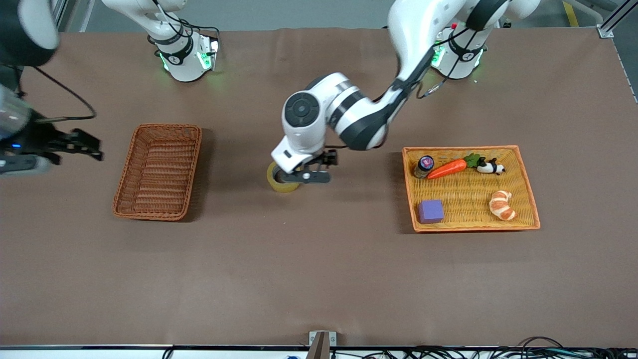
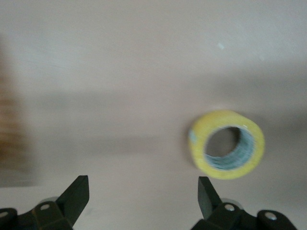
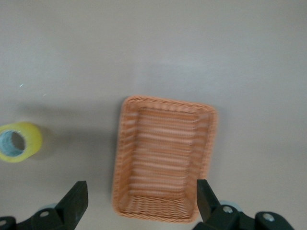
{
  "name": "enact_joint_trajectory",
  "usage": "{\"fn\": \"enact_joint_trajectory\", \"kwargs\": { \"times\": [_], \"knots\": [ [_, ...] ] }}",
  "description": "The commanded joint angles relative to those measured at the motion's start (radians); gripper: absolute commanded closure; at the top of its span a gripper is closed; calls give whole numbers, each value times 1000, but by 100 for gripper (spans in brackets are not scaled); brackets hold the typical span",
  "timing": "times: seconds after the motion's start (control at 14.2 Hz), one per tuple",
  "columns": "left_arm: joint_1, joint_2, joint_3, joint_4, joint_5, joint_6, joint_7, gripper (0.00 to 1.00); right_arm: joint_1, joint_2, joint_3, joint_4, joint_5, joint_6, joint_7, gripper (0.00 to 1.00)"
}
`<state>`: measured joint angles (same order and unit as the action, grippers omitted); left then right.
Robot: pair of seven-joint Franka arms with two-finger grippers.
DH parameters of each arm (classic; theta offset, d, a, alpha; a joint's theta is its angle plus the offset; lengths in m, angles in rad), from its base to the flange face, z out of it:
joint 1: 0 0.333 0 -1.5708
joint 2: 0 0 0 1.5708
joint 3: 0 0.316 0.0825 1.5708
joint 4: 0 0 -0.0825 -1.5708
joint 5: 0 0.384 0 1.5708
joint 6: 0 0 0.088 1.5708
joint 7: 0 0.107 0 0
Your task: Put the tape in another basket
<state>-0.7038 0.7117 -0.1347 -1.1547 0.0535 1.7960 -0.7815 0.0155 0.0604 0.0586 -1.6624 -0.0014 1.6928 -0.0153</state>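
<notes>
The tape (image 1: 280,185), a yellowish ring, rests on the brown table between the two baskets. My left gripper (image 1: 305,174) moves high above the table, partly covering the tape in the front view. In the left wrist view the tape (image 2: 227,144) lies apart from the open left gripper (image 2: 142,196), outside its fingers, which hold nothing. The reddish-brown wicker basket (image 1: 158,171) stands toward the right arm's end. My right gripper (image 1: 92,147) hangs open and empty beside that basket, high above the table. Its wrist view shows the basket (image 3: 165,163) and the tape (image 3: 19,142) below the right gripper (image 3: 142,201).
A shallow orange tray basket (image 1: 526,184) toward the left arm's end holds a purple cube (image 1: 430,211), a croissant (image 1: 502,205), a carrot (image 1: 451,167), a panda toy (image 1: 491,167) and a small jar (image 1: 424,166).
</notes>
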Motion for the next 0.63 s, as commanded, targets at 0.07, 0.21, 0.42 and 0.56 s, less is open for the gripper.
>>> {"fn": "enact_joint_trajectory", "kwargs": {
  "times": [0.07, 0.21, 0.42, 0.56],
  "knots": [
    [159, -266, -6, -278, 49, 20, 106, 0, 105, 68, 102, -94, 8, 109, 216, 0],
    [251, -368, -10, -347, 49, 29, 195, 0, 154, 91, 156, -178, 8, 242, 322, 0],
    [386, -524, -14, -421, 36, 31, 258, 0, 236, 198, 170, -256, 4, 427, 379, 0],
    [450, -583, -16, -431, 34, 22, 274, 0, 295, 271, 171, -260, 4, 487, 464, 0]
  ]
}}
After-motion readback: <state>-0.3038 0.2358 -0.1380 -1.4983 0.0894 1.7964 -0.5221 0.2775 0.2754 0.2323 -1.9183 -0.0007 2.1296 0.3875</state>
